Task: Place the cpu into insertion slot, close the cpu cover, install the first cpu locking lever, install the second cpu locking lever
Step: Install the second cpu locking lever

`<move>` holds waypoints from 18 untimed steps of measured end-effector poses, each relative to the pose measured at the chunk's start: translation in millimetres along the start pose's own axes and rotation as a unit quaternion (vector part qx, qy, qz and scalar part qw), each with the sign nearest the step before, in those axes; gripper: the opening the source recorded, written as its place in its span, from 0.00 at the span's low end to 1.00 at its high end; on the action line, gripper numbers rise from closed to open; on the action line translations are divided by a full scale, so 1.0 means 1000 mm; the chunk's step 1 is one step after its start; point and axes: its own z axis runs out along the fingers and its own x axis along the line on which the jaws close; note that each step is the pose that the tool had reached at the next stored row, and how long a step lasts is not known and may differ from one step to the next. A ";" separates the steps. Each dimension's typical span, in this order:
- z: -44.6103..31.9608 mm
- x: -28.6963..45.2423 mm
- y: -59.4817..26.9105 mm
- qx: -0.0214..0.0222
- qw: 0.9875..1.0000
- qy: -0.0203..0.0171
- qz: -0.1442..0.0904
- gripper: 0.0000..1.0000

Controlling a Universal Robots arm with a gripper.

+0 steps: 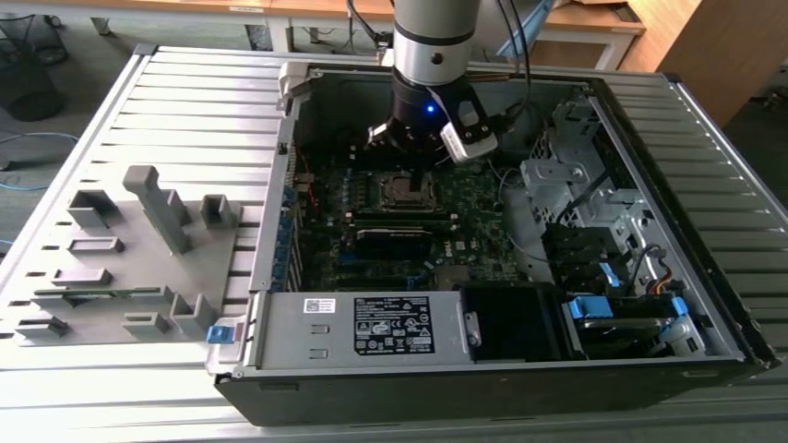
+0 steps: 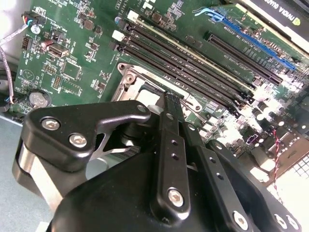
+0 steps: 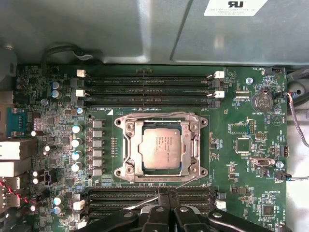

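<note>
Looking down in the first wrist view, you can see the chip (image 3: pixel 161 148) lying flat in its socket (image 3: pixel 203 171) on the green board (image 3: pixel 241 193). The metal frame (image 3: pixel 129 145) is folded down over it, and the chip's grey top shows through the big square hole.

A thin silver rod (image 3: pixel 186 181) runs slantwise along the socket edge nearest your gripper (image 3: pixel 166 193). It crosses right at the gripper's tips. The two black fingers (image 2: pixel 173 145) are squeezed together with hardly any gap. They do not pinch the rod.

In the exterior view, the gripper (image 1: pixel 412 159) hangs inside the open computer case (image 1: pixel 277 268), just at 12 o'clock from the socket. A grey box with a white sticker (image 1: pixel 357 325) sits at 6 o'clock from the socket. A grey tray of holders (image 1: pixel 124 249) lies at 9 o'clock, right next to the case.
</note>
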 end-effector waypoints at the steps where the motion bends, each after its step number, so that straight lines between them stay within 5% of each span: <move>1: 0.0000 0.0000 0.0000 0.000 1.000 0.000 0.000 0.11; 18: 0.0047 0.0050 -0.0004 0.000 1.000 -0.001 0.000 0.11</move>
